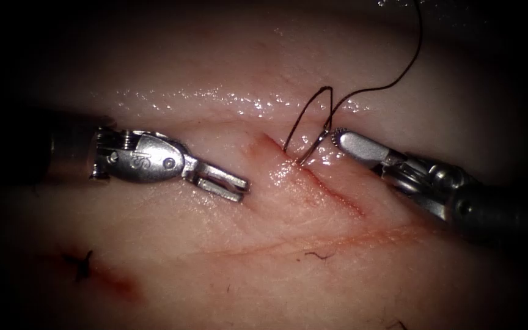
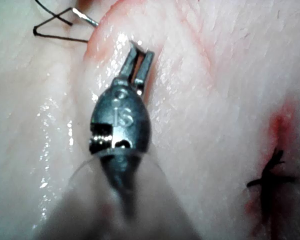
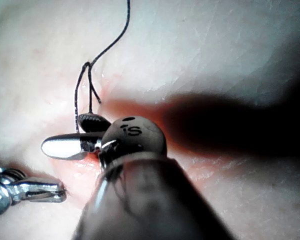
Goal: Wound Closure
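Observation:
The cut (image 1: 313, 177) runs slantwise across the tissue (image 1: 227, 67). A short silver length of the needle (image 1: 313, 146) stands up out of the tissue at the cut's upper end; the rest of its curve is buried. Dark thread (image 1: 398, 79) arches up from there and trails away upward. My right tool (image 1: 339, 135) has its open jaws right beside the needle's exposed end on the cut's right side, holding nothing; in the right wrist view the jaws (image 3: 62, 133) are spread below the thread (image 3: 115, 42). My left tool (image 1: 242, 189) hovers left of the cut, open and empty (image 2: 141, 51).
A tied stitch (image 1: 80, 266) with red fluid (image 1: 123, 284) lies at the lower left, also in the left wrist view (image 2: 270, 185). A loose thread scrap (image 1: 316, 255) lies below the cut. The left tool's jaws (image 3: 40, 192) appear in the right wrist view.

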### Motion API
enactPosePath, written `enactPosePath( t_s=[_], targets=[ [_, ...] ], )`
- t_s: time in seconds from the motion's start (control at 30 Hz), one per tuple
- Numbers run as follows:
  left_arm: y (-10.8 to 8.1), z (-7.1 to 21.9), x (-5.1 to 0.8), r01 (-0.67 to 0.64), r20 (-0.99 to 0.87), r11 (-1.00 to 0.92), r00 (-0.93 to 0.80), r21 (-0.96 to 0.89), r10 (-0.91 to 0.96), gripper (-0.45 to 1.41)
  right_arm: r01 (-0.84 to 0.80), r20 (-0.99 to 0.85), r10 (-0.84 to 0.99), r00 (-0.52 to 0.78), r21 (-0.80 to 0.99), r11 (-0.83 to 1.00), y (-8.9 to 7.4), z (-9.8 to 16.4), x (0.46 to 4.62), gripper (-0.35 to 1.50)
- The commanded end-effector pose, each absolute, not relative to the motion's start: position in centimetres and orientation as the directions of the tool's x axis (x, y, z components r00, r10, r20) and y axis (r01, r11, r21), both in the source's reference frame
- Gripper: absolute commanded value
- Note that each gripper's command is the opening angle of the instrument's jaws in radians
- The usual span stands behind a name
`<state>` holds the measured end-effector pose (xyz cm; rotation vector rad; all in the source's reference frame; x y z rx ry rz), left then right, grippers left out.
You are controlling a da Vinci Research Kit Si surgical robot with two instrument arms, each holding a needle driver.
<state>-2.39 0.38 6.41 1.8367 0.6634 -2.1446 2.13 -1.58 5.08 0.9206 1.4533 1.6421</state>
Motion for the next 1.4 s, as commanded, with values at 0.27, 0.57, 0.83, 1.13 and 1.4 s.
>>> enactPosePath(
  t_s=[0.27, 0.57, 0.83, 1.13, 1.4],
  targets=[
    [0.3, 6.2, -2.28, 0.434, -0.843, -0.723, -0.276, -0.538, 0.462, -0.45, -0.075, 0.044, 0.899, -0.436, 0.994, -0.085, -1.6, 5.1, 2.15, 0.47],
    [0.6, 5.6, -1.96, 0.331, -0.622, -0.531, -0.323, -0.78, 0.713, -0.45, -0.085, 0.046, 0.935, -0.352, 0.993, -0.081, -1.7, 5.1, 2.15, 0.47],
    [0.4, 5.3, -1.87, 0.31, -0.523, -0.43, -0.359, -0.848, 0.773, -0.45, -0.116, 0.006, 0.964, -0.264, 0.993, -0.038, -1.8, 5.1, 2.17, 0.26],
    [0.4, 4.9, -1.73, 0.385, -0.591, -0.467, -0.327, -0.796, 0.737, -0.45, -0.171, -0.375, 0.921, -0.103, 0.919, 0.355, -1.8, 5.0, 2.2, -0.08],
    [0.4, 4.6, -1.61, 0.43, -0.763, -0.646, -0.197, -0.631, 0.615, -0.45, -0.183, -0.704, 0.71, -0.007, 0.699, 0.691, -1.8, 4.6, 2.47, 1.13]
  ],
)
